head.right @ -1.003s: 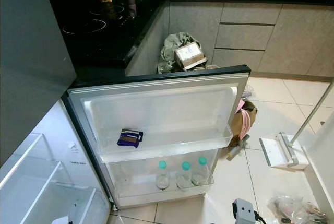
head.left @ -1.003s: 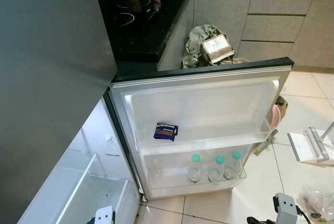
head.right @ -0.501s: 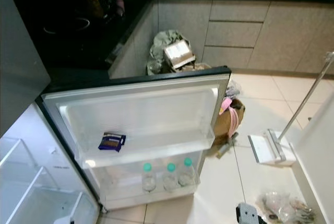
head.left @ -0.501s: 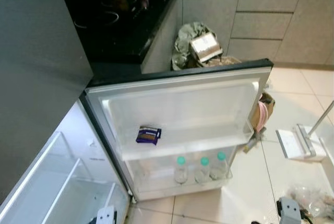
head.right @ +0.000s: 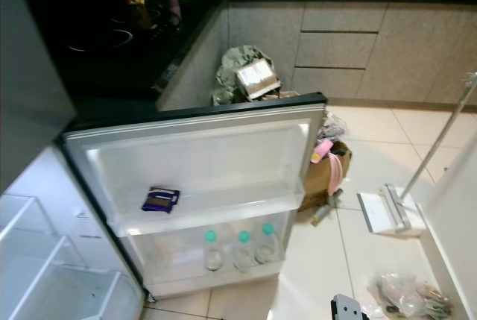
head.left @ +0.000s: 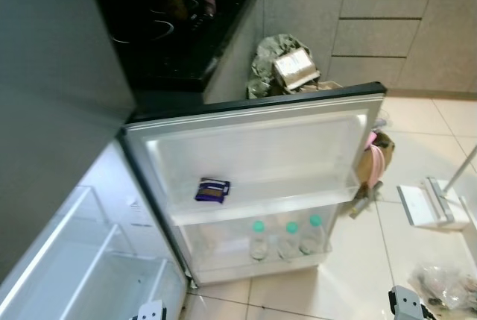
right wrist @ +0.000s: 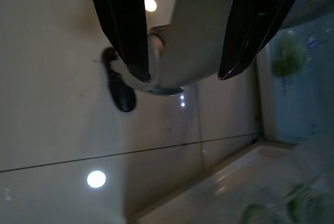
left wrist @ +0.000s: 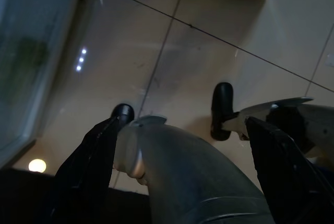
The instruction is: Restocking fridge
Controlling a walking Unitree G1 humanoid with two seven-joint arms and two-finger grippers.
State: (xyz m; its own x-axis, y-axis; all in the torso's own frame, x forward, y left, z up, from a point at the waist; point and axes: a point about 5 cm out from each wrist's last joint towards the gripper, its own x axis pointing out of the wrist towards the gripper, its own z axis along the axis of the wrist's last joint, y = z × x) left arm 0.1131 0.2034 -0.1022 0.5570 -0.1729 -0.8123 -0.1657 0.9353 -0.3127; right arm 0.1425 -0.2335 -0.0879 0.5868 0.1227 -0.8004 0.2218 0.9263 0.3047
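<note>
Head views: fridge door (head.left: 253, 141) is standing open ahead of both hanging arms, snack packet (head.left: 212, 190) on its upper shelf, three water bottles (head.left: 285, 238) in the lower bin, so walking in risks clipping the door or the floor clutter (head.right: 406, 294). Left wrist: left gripper (left wrist: 177, 177) is hanging spread and empty over floor tile. Right wrist: right gripper (right wrist: 180, 36) is likewise hanging spread and empty, so nothing is being carried to restock.
</note>
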